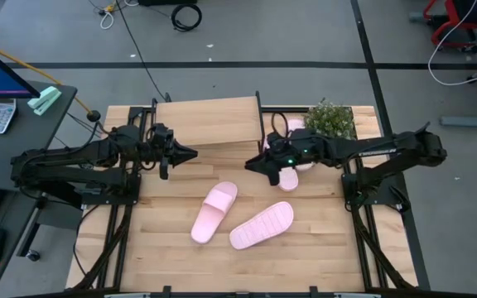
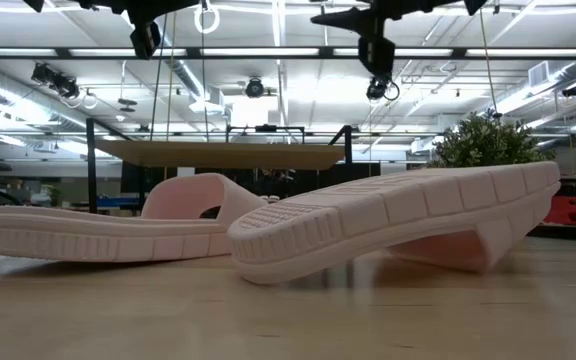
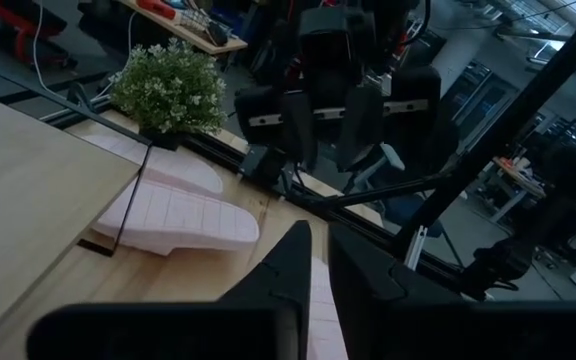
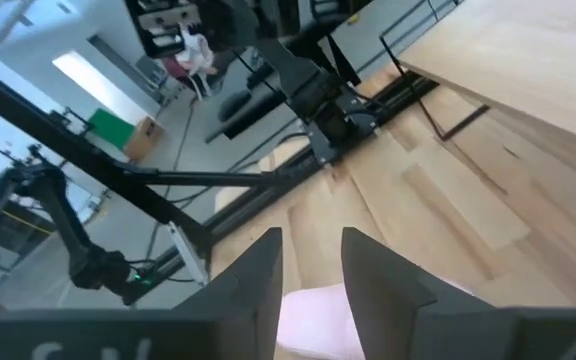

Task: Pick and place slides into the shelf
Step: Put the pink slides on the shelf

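Right gripper [image 1: 255, 165], fingers parted and empty, should drop toward the strap-up slide [image 1: 262, 225], gripping its strap squarely.

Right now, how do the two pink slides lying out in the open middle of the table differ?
The left slide lies strap up, sole flat on the table; the right slide is flipped, its ribbed sole facing up. In the low view the left slide sits flat, while the right slide tilts, one end lifted. The right slide lies nearer the front edge. Both are pale pink foam.
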Controlling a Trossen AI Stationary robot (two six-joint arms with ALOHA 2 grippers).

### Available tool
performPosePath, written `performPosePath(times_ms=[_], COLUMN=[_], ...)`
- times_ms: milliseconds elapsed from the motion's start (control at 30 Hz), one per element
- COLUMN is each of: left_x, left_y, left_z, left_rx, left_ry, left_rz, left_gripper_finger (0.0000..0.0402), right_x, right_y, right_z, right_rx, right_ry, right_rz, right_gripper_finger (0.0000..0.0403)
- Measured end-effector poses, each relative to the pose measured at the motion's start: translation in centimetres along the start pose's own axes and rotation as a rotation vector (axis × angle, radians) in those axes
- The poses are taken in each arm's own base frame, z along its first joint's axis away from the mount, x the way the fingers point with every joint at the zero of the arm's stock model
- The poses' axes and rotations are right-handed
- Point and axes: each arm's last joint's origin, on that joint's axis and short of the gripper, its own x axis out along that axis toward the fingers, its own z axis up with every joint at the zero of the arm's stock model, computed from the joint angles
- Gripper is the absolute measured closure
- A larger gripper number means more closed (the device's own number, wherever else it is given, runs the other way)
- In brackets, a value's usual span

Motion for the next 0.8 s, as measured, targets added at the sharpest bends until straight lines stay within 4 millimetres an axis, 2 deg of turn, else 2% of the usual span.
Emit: performPosePath(times_ms=[200,333,433,600,800], left_x=[0.0,-0.1,-0.5,-1.9,-3.9], left_y=[0.0,-0.2,-0.3,-0.6,-1.0], left_z=[0.0,0.0,0.0,0.0,0.3], left_rx=[0.001,0.074,0.116,0.172,0.265], left_ry=[0.001,0.019,0.023,0.085,0.291], left_rz=[0.0,-0.044,-0.072,-0.093,-0.024], left_gripper_finger=[0.0345,0.0337,0.0326,0.0301,0.0277], right_x=[2.3,4.3,5.7,8.1,9.7], right_y=[0.8,-0.1,-0.7,-2.1,-3.5], right_z=[2.4,3.3,3.8,3.8,2.9], right_rx=[-0.055,-0.043,-0.014,0.05,0.115], right_ry=[0.095,0.24,0.297,0.366,0.451], right_rz=[-0.058,-0.171,-0.166,-0.127,-0.088], right_gripper_finger=[0.0293,0.0291,0.0291,0.0291,0.029])
